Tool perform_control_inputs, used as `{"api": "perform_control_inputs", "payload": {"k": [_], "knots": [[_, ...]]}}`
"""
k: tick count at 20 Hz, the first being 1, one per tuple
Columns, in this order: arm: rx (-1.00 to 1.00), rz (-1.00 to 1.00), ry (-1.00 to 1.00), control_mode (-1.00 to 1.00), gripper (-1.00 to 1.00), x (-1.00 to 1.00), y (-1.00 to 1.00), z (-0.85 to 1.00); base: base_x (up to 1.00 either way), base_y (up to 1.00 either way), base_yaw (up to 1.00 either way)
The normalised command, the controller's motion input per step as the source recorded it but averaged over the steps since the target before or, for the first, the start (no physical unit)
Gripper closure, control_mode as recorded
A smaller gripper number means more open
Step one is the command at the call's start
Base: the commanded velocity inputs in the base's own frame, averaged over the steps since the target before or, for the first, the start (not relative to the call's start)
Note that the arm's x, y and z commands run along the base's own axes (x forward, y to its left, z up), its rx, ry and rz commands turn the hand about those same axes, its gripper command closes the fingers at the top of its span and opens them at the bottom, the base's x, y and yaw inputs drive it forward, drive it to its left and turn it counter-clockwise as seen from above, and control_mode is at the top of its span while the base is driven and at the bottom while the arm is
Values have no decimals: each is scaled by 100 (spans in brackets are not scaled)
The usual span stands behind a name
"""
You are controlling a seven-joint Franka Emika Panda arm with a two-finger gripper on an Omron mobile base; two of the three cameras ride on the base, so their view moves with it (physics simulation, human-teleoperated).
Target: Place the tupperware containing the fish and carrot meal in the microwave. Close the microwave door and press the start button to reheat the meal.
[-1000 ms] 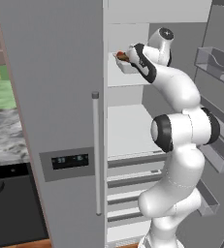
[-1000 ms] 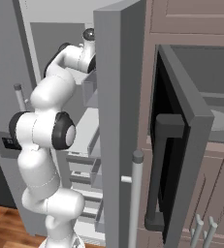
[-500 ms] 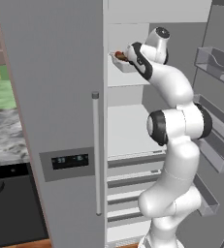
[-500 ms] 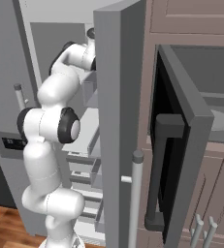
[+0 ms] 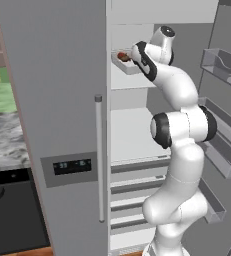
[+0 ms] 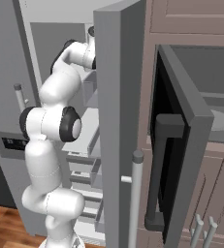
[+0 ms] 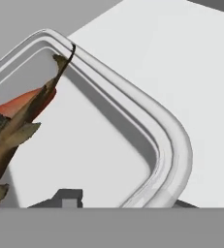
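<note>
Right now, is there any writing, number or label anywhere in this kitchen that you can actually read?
None can be read.
Fridge door panel: small pale marks on its dark display, too small and blurred to make out.
Tupperware, microwave door, drawers: no text or labels visible.

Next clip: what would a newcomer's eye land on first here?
The white arm stretched up into the open grey fridge, its tool at a shallow translucent-white tupperware on an upper shelf. Inside it lies a brown fish with an orange carrot piece. To the right, the dark grey microwave door stands wide open.
</note>
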Motion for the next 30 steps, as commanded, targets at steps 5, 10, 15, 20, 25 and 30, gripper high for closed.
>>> {"api": "perform_control_inputs", "payload": {"k": [5, 10, 15, 20, 25, 30], "knots": [[0, -5, 0, -100, 100, -8, 2, 0, 0, 0, 0], [0, -23, 0, -100, 100, -42, 2, 0, 0, 0, 0], [-1, -25, -1, -100, 100, -64, 6, -1, 0, 0, 0], [-2, -19, -7, -100, 100, -37, 1, -14, 0, 0, 0], [0, -11, -8, -100, 100, -46, 0, 1, 0, 0, 0], [1, -7, 0, -100, 100, -95, 0, 22, 0, 0, 0]]}}
